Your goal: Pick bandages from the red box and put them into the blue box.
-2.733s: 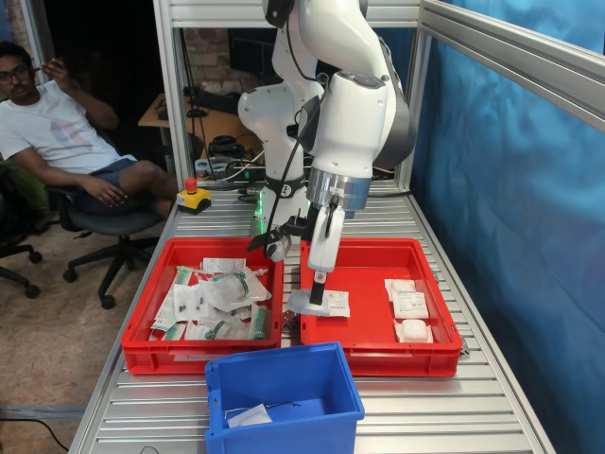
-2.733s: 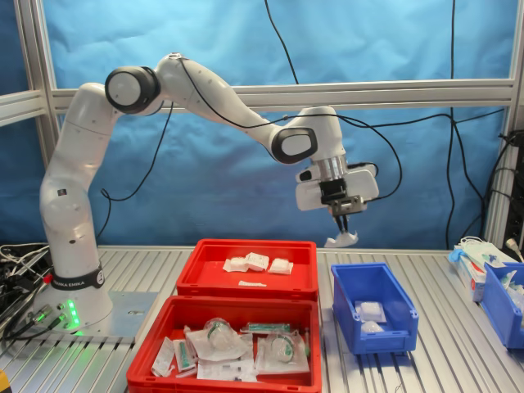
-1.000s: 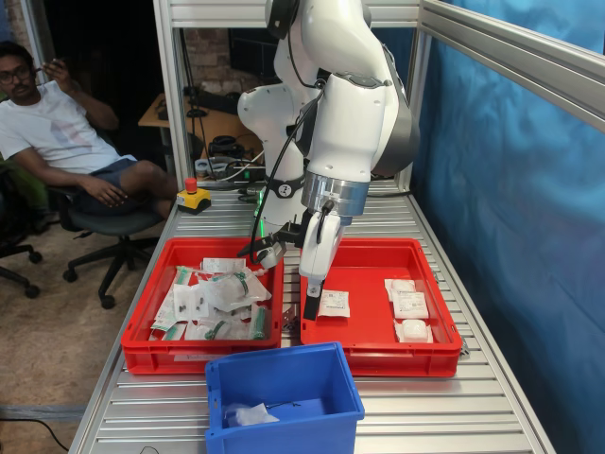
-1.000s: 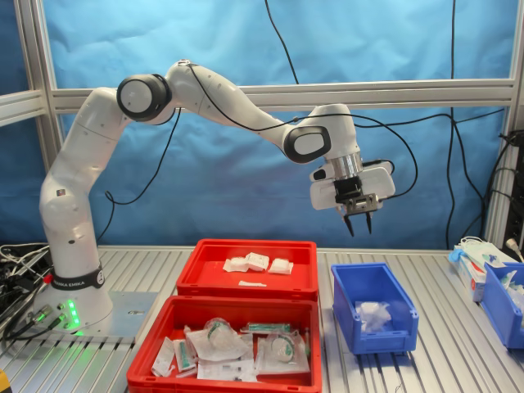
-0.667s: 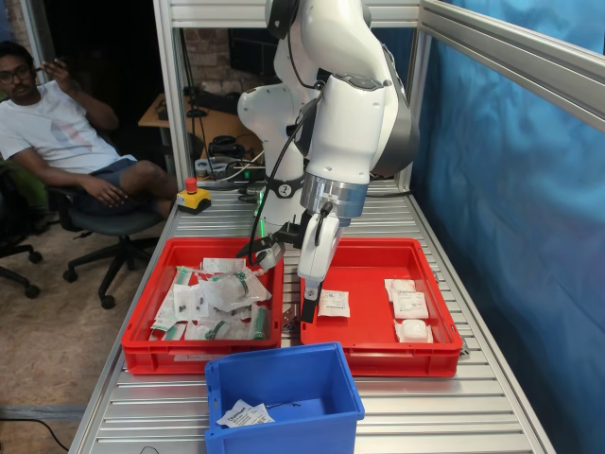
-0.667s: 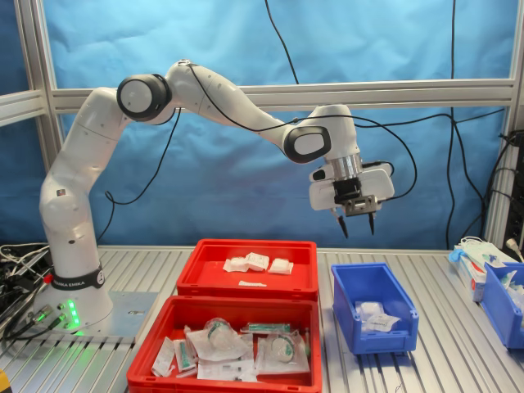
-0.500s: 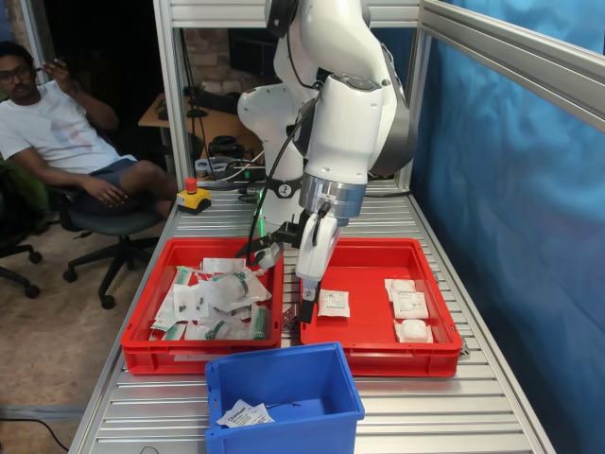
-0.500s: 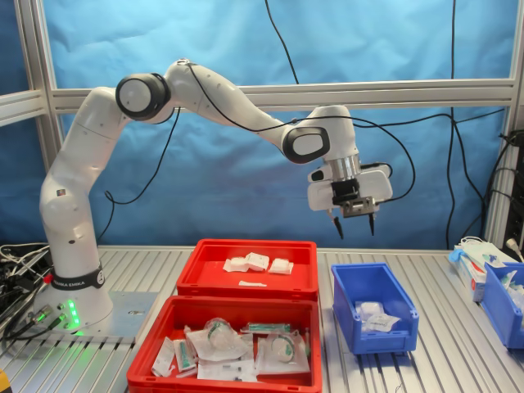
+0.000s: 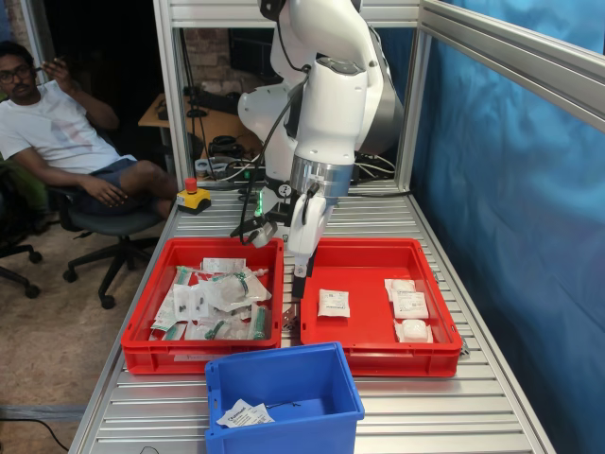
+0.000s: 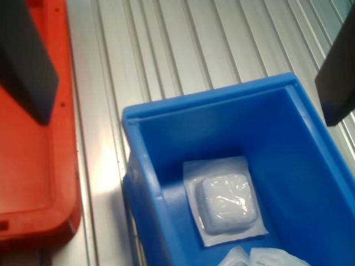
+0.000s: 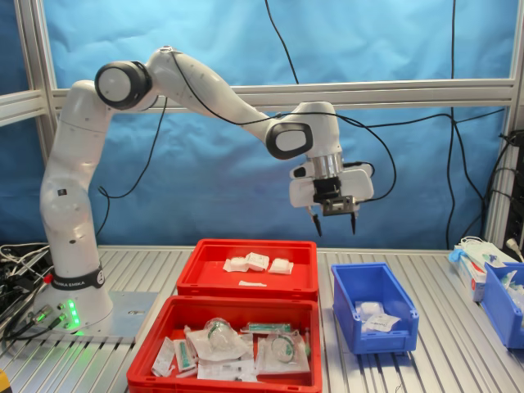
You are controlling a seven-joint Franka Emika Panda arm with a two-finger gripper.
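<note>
The white Franka arm's gripper (image 11: 334, 223) hangs in the air with its two dark, slim fingers (image 11: 315, 222) spread wide and nothing between them. In the second exterior view it sits above the gap between the shallow red plastic box (image 11: 247, 282) and the deep bright-blue plastic box (image 11: 374, 309), clear of both. In the wrist view the matte black fingers (image 10: 25, 61) frame the picture, one over the red box's smooth rim (image 10: 33, 219), the other over the ribbed aluminium counter (image 10: 166, 55) past the blue box's thick glossy wall (image 10: 213, 105).

Inside the blue box lies a flat, square white bandage packet (image 10: 224, 200) in clear, slightly shiny wrap, a rounded cushion bulging at its middle; the crumpled edges of more wrapping show beside it. The second exterior view shows the same pale packets (image 11: 374, 315) on the blue floor.

In the red box, three square white bandage packets (image 9: 408, 305) lie in a row along the first exterior view's right side, and one more (image 9: 333, 303) lies alone nearer the middle. A narrow gap away from this box, on the first exterior view's left, its twin red tray (image 9: 151, 350) carries a heap of crinkly green-and-white wrappers (image 9: 216, 298). The counter (image 9: 454, 416) is grooved silver metal, its slats running crossways.
</note>
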